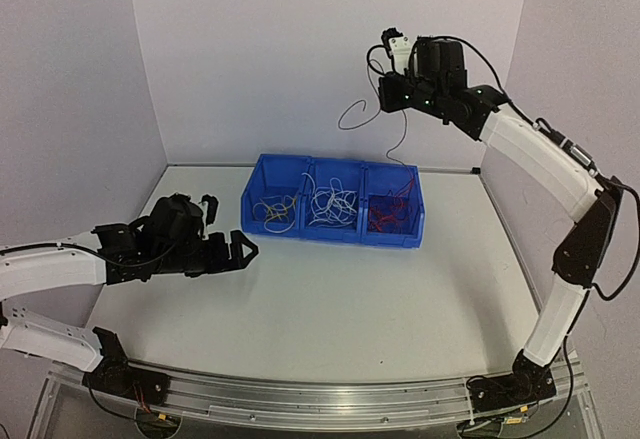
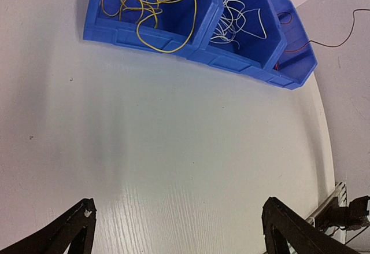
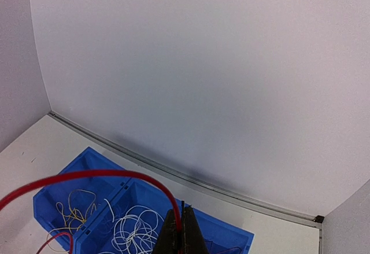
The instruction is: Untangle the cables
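A blue three-compartment bin holds yellow cables on the left, white cables in the middle and red cables on the right. My right gripper is high above the bin, shut on a thin red cable that loops left and hangs down toward the right compartment. In the right wrist view the red cable arcs out of the shut gripper. My left gripper is open and empty, low over the table left of the bin; its fingertips show in the left wrist view.
White walls enclose the table at the back and sides. A metal rail runs along the near edge with both arm bases. In the left wrist view the bin lies beyond the open jaws.
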`<state>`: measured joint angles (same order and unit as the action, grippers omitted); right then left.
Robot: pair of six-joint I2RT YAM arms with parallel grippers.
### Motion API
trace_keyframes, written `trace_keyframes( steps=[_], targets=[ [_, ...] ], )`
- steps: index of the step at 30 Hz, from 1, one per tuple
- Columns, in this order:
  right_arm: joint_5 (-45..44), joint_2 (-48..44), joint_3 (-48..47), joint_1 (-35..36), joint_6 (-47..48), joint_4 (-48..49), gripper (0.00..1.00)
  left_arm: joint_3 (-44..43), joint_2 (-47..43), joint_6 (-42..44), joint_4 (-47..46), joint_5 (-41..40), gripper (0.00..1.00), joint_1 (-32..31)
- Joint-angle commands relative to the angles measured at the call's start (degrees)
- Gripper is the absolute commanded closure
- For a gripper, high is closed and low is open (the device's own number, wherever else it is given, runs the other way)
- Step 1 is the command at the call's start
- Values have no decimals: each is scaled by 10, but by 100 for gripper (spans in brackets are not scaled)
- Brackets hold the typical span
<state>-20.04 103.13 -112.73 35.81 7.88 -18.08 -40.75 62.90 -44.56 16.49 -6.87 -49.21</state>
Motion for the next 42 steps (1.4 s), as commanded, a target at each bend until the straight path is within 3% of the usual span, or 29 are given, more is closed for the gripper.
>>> trace_keyframes(
  steps=[1,9,16,31,42],
  targets=[
    [23,27,-47,-19,6,9,100,1,-1,-11,14,-25,0,-1],
    [27,78,-85,-53,13,10,100,-1,-11,-13,34,-37,0,-1],
    [61,83,-30,-83,-3,9,100,-12,-8,-7,46,-45,0,-1],
    [46,93,84,-132,94,6,100,-20,30,-9,34,-32,0,-1],
    [61,143,83,-134,121,-3,100,-43,82,-3,24,-21,0,-1]
  ],
)
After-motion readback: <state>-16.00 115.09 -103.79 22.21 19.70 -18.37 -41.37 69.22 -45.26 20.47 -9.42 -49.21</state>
